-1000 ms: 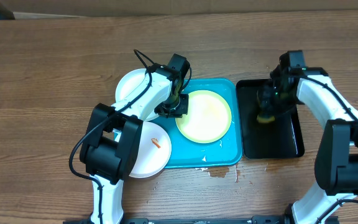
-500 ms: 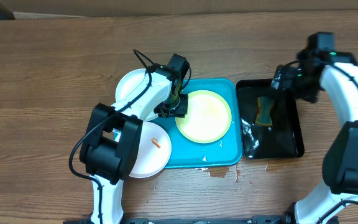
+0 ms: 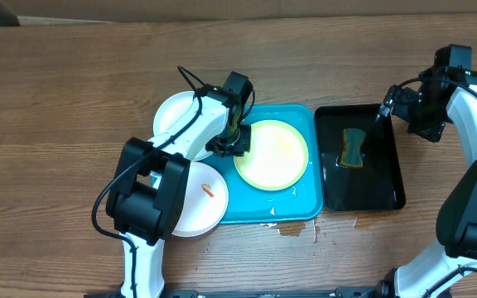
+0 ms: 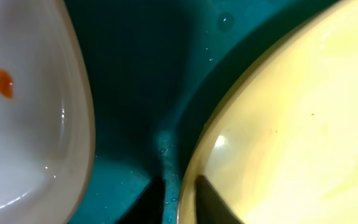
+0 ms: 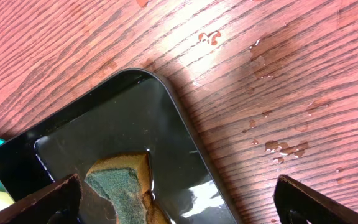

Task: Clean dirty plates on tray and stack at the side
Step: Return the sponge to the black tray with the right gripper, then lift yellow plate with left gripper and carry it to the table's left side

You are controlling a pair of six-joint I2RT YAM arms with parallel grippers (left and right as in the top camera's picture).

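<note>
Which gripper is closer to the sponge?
Right. The right gripper hovers at a corner of the black tray holding the sponge; the left gripper is across at the green-rimmed plate.

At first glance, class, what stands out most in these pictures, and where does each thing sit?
The turquoise tray in the middle draws the eye, carrying a lime-rimmed plate whose left rim the left gripper pinches. A white plate with an orange-red smear sits at the tray's near-left edge. To the right, a sponge lies in a wet black tray, with the open right gripper above its far corner.
</note>
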